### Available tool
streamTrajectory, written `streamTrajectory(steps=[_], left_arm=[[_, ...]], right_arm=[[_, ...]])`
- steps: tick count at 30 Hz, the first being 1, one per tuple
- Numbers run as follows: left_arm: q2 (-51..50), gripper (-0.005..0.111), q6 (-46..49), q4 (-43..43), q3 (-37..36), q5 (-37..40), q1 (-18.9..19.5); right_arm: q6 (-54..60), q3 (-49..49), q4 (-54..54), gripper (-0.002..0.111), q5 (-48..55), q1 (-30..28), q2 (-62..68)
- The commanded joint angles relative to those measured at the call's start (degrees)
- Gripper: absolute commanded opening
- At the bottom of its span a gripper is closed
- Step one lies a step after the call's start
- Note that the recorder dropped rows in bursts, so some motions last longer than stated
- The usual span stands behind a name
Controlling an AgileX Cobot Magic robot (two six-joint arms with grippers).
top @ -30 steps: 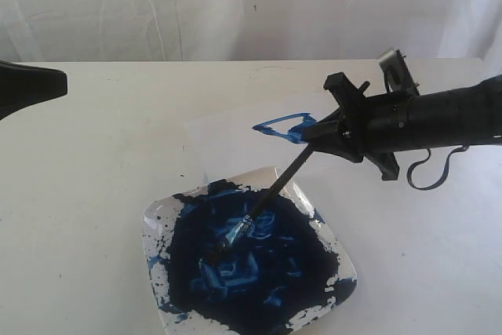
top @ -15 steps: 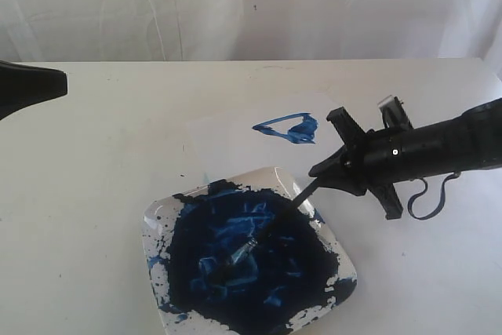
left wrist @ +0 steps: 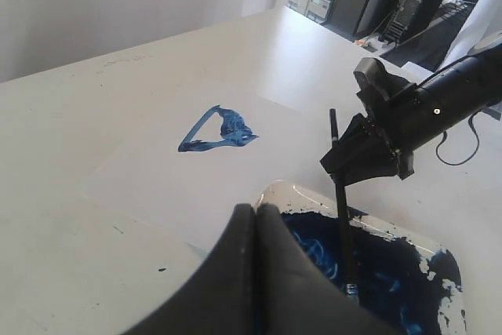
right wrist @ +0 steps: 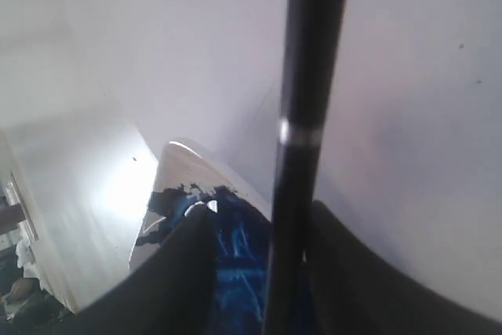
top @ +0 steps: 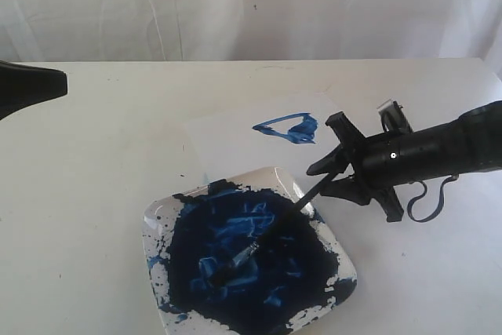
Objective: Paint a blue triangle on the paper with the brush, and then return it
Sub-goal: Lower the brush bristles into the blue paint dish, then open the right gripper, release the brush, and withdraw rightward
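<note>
The brush [top: 274, 229] lies slanted, bristle tip down in the dark paint of the white plate [top: 157, 221], its handle crossing the rim. My right gripper [top: 321, 180] is open around the upper handle. In the right wrist view the brush handle [right wrist: 302, 115] stands next to one finger, with a gap to the other. The blue triangle [top: 289, 127] sits on the paper [top: 227, 143] behind the plate. My left gripper [left wrist: 256, 209] is shut on nothing, high above the table; this view also shows the blue triangle [left wrist: 216, 131], the brush [left wrist: 343, 225] and the right gripper [left wrist: 357, 166].
The left arm [top: 31, 88] juts in from the left edge, away from the paper. A white curtain hangs behind the table. A cable loop [top: 427, 194] dangles under the right arm. Bare white tabletop [top: 102, 154] lies left of the plate.
The right gripper came down from over the paper to the plate's rim, laying the brush into the paint. Its jaws have spread apart around the handle.
</note>
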State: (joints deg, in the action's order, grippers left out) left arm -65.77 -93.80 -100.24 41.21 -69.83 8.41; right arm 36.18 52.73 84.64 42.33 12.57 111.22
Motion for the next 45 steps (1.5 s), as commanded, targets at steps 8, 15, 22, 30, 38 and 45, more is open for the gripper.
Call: streamTrajectory(steps=[8, 15, 22, 30, 38, 45], left_arm=[[0.7, 0.0, -0.32, 0.29, -0.1, -0.14, -0.22], [0.7, 0.0, -0.32, 0.29, -0.1, -0.14, -0.22], [0.7, 0.0, -0.32, 0.29, -0.1, -0.14, -0.22], [0.7, 0.0, -0.32, 0.29, -0.1, -0.14, -0.22], [0.7, 0.0, -0.32, 0.29, -0.1, -0.14, -0.22], [0.7, 0.0, -0.32, 0.29, -0.1, -0.14, -0.22]], right_arm=[[4.31, -0.11, -2.35, 0.054, 11.68, -6.03, 0.18], [4.07, -0.11, -11.51, 0.054, 17.14, -8.25, 0.18], [4.07, -0.11, -12.92, 0.034, 23.21, -8.87, -0.04], [4.07, 0.18, -8.94, 0.016, 27.12, -9.22, -7.22], [8.14, 6.27, -6.31, 0.0, 14.79, -9.22, -15.83], [28.56, 7.16, -8.54, 0.0, 9.11, -7.28, -17.92]])
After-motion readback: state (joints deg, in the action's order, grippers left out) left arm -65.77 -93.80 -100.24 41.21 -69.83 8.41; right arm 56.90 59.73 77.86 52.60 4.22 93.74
